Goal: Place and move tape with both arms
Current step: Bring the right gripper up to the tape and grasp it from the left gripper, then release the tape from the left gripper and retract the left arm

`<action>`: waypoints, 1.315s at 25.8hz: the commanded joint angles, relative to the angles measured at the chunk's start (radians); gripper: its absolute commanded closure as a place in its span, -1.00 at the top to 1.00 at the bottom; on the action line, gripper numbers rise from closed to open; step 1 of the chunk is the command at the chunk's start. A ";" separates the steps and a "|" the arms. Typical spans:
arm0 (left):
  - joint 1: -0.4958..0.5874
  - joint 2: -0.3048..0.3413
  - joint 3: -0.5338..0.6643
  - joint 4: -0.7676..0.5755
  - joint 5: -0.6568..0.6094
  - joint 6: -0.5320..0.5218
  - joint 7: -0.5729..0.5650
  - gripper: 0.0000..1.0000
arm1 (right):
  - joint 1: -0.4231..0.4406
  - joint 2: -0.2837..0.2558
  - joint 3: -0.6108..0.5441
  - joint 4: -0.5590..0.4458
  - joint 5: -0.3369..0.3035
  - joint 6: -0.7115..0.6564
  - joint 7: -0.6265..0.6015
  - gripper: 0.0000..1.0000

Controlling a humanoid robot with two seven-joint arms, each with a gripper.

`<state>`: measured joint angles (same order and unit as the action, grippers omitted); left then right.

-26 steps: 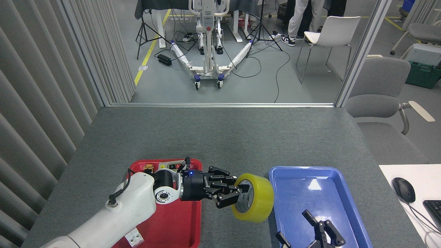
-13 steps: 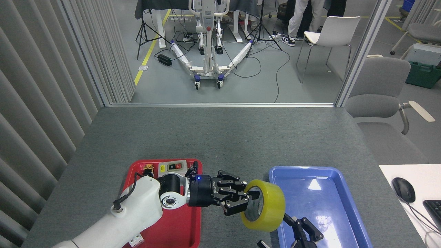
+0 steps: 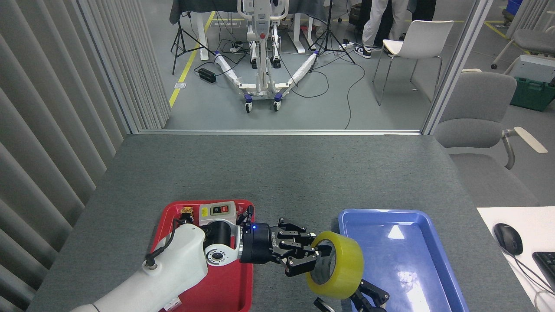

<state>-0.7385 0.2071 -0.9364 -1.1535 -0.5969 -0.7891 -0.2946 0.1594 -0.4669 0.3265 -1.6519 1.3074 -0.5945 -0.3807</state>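
Over grey felt-like tabletop (image 3: 277, 173), left end effector (image 3: 310, 260) clamps glossy yellow tape (image 3: 336, 271); right end effector (image 3: 360, 301) splayed beneath.

Left end effector (image 3: 310, 260) clamped; right end effector (image 3: 353, 301) splayed below.

So the tabletop (image 3: 277, 173) is covered in gray felt-looking stuff. Sitting on it near the front edge: a red tray (image 3: 171, 212) on the left and a blue tray (image 3: 407, 212) on the right, well apart.
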 commanded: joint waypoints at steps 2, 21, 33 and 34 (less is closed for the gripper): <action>0.016 0.000 0.001 -0.046 -0.026 0.004 0.002 -1.00 | 0.005 -0.001 0.002 0.000 0.004 -0.011 0.003 -0.63; 0.134 0.011 0.269 -0.137 0.009 0.042 0.017 0.98 | 0.124 -0.021 -0.233 -0.016 0.003 -0.011 0.005 -1.00; 0.622 -0.037 0.849 -0.327 -0.489 0.335 0.394 0.98 | 0.068 -0.090 -0.320 -0.008 -0.152 0.398 0.542 -1.00; 0.673 -0.034 0.874 -0.365 -0.538 0.361 0.410 0.98 | 0.057 -0.104 -0.317 -0.012 -0.188 0.420 0.602 -1.00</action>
<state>-0.2082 0.1741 -0.1538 -1.4234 -0.9859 -0.5023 0.0285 0.2523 -0.5362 0.0076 -1.6565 1.2014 -0.2578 0.0573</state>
